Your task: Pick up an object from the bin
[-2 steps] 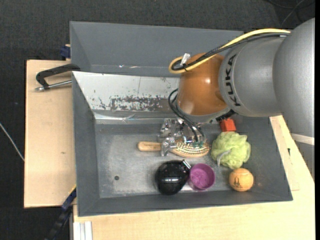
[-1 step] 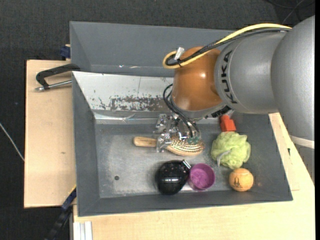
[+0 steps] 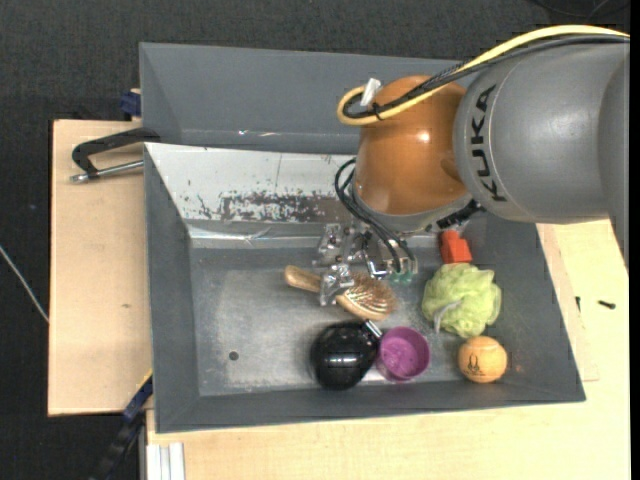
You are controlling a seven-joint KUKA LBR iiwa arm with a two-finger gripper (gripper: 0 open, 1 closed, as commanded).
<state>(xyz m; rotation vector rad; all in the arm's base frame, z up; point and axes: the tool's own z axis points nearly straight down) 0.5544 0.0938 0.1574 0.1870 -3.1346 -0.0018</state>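
Grey metal bin [image 3: 200, 298]: my fingers [image 3: 345, 266] sit at its middle, directly over a tan wooden brush [image 3: 365, 296]; whether they are open or closed cannot be determined. Black ball [image 3: 343, 356] and purple cup [image 3: 403, 354] lie just beside the brush.

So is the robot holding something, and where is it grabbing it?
I cannot tell. The pincer sits right at the tan wooden brush, but a grip on it isn't clear.

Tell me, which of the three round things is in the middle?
The purple one. It sits between the bigger black ball and the small orange ball.
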